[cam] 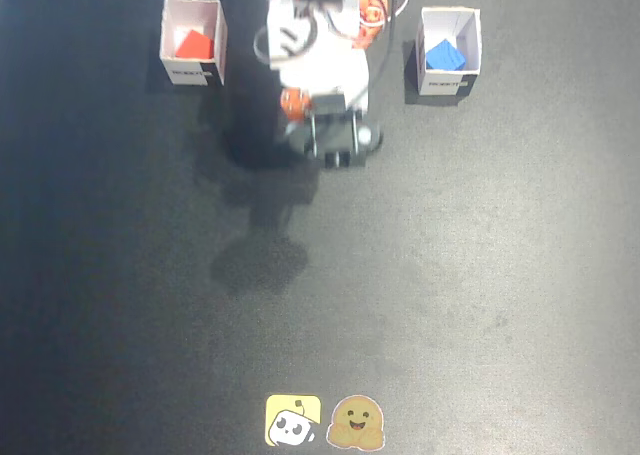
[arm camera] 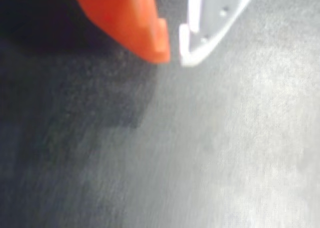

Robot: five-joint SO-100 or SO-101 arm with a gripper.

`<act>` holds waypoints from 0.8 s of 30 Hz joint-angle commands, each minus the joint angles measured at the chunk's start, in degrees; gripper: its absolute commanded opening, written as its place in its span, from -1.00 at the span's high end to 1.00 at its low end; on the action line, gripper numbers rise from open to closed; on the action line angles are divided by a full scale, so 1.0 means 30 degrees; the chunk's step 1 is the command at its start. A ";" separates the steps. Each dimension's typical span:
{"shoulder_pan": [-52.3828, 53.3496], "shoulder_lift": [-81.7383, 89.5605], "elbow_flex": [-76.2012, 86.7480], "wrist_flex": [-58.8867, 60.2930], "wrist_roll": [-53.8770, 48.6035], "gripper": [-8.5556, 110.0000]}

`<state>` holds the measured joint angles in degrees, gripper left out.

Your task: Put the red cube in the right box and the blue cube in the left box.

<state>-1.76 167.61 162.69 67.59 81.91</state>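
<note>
The red cube (cam: 192, 44) is seen inside the right box (cam: 168, 37), upper left of the fixed view; the blue cube (cam: 443, 55) is held in the left box (cam: 474, 43), upper right. In the wrist view, the gripper (arm camera: 174, 56) is shown nearly closed at top centre, nothing gripped.

Black printed label on the front of each white box, right box (cam: 193, 41) and left box (cam: 449, 51): too small to read. Two cartoon stickers (cam: 325, 421) on the surface: no text.
</note>
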 commanded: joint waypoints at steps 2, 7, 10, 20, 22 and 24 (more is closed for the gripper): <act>0.0205 0.3193 0.0586 0.1084 -0.0117 0.85; 0.1670 0.3047 0.0615 0.1465 -0.1494 0.85; 0.2695 0.3135 0.0615 0.1465 -0.2168 0.85; 0.2783 0.3164 0.0645 0.1553 0.0674 0.85; 0.2725 0.3164 0.0645 0.1582 0.1055 0.85; 0.2461 0.3164 0.0645 0.1611 0.1377 0.85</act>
<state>6.59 176.57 164.97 72.07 84.64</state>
